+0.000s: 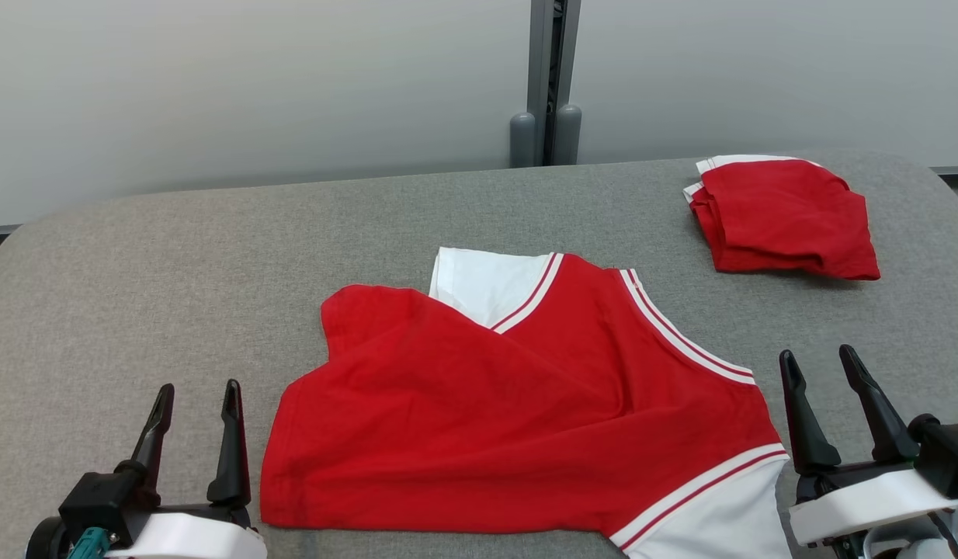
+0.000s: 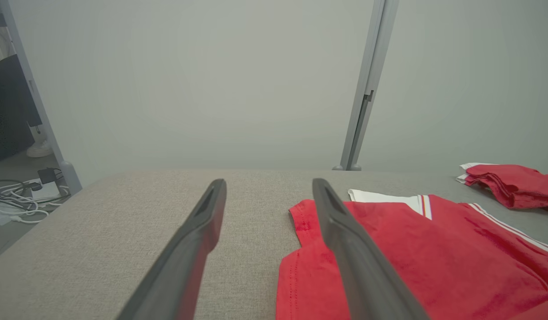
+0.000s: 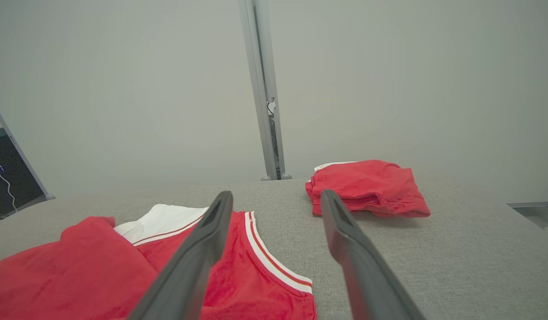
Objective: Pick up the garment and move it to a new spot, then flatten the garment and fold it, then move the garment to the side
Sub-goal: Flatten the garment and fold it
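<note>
On the grey table (image 1: 176,272), head view: the garment (image 1: 525,404), a red shirt with white, red-striped trim, lies at centre and reaches toward 6 o'clock, with one side turned over across its body and creased. A folded red pile (image 1: 789,221) sits at 2 o'clock, well apart from the garment. A grey post (image 1: 546,78) rises at 12 o'clock behind the table's far edge. The left gripper (image 1: 199,387) stands at 7 o'clock, fingers spread and empty, just beside the garment's edge. The right gripper (image 1: 817,353) stands at 4 o'clock, fingers likewise spread and empty, near the white sleeve. Left wrist view: the left gripper (image 2: 268,182) points across bare table (image 2: 123,213) with its fingers apart and nothing between them; the garment (image 2: 434,253) lies at 4 o'clock, the folded red pile (image 2: 514,184) at 3 o'clock, and loose cables (image 2: 16,200) lie on the floor at 9 o'clock. Right wrist view: the right gripper (image 3: 276,193) is wide apart and holds nothing; the garment (image 3: 78,266) lies at 8 o'clock, passing under the line of one finger, and the folded red pile (image 3: 371,186) sits at 4 o'clock.
</note>
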{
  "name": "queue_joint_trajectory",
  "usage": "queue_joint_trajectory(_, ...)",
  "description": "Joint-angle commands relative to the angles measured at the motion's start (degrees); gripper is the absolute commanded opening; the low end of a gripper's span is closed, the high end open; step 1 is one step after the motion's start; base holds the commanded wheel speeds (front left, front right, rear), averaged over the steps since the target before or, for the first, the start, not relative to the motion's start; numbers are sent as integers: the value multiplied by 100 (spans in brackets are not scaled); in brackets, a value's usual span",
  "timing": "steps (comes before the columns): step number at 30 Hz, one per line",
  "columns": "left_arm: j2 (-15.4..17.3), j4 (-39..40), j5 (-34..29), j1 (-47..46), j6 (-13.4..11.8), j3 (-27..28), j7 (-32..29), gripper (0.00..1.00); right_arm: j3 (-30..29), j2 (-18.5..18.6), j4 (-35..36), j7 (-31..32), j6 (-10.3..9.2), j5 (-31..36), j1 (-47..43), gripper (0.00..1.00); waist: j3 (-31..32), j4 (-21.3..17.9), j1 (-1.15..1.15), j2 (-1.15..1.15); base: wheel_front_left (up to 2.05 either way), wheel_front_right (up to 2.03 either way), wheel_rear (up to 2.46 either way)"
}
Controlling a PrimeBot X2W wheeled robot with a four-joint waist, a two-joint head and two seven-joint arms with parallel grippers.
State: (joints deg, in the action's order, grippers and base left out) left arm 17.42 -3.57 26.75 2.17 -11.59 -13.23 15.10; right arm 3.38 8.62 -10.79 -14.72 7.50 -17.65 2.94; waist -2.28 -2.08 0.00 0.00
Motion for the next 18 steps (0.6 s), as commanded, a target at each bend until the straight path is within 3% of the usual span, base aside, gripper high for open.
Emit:
queue_joint_trajectory(1, -15, -26, -63, 74, 59, 62, 12, 100, 2, 29, -35, -39, -1, -27, 36, 100, 9, 15, 0, 0, 0, 0, 0)
queue_joint_trajectory(18, -425, -306, -458, 197, 516, 368, 10, 100, 75, 17, -143, -50, -1, -74, -74, 100, 183, 138, 0, 0, 0, 0, 0)
